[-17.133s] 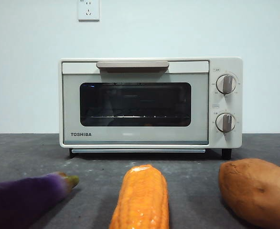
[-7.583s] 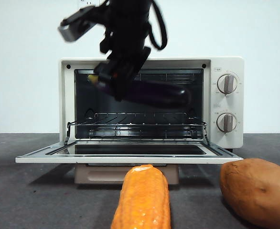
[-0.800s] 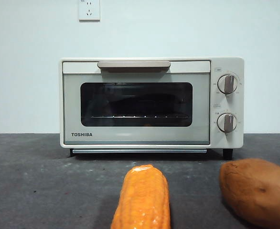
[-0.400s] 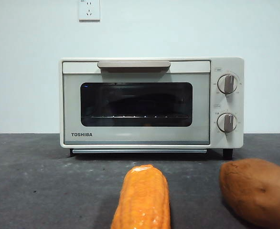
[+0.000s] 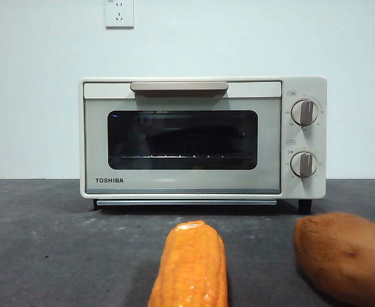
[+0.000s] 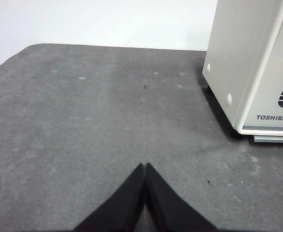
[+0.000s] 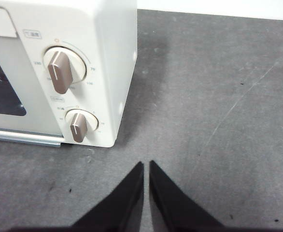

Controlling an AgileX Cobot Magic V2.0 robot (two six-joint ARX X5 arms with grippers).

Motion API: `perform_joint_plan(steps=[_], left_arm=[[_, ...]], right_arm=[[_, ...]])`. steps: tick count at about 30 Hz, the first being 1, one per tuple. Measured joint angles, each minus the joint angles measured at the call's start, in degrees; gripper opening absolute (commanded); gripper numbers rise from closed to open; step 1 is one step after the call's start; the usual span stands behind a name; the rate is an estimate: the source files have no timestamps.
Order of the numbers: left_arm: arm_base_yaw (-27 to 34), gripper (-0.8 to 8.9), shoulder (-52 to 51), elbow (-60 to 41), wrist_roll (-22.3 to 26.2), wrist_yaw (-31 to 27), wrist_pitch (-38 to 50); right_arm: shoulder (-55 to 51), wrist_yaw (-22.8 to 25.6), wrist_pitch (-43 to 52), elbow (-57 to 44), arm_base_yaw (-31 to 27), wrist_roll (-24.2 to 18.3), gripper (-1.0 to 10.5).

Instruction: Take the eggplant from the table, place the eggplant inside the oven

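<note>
Though its door is shut, oven (image 5: 202, 137) gleams cream-white.

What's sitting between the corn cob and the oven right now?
Nothing: in the front view only bare table separates the corn cob from the closed oven. The sweet potato lies off to the side.

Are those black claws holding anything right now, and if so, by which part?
Nothing. The left gripper and the right gripper are both shut on empty air above the table, beside the closed oven.
</note>
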Motion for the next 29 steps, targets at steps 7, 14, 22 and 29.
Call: perform_joint_plan(steps=[7, 14, 22, 29], left_arm=[[0.0, 0.06, 0.0, 0.0, 0.0, 0.0, 0.0], [0.0, 0.06, 0.0, 0.0, 0.0, 0.0, 0.0], [0.0, 0.06, 0.0, 0.0, 0.0, 0.0, 0.0], [0.0, 0.06, 0.0, 0.0, 0.0, 0.0, 0.0]], right_arm=[[0.0, 0.0, 0.0, 0.0, 0.0, 0.0, 0.0], [0.0, 0.0, 0.0, 0.0, 0.0, 0.0, 0.0], [-10.6, 4.4, -0.3, 0.0, -0.1, -1.0, 0.0], [-25.7, 4.2, 0.6, -1.6, -5.3, -3.5, 0.0]])
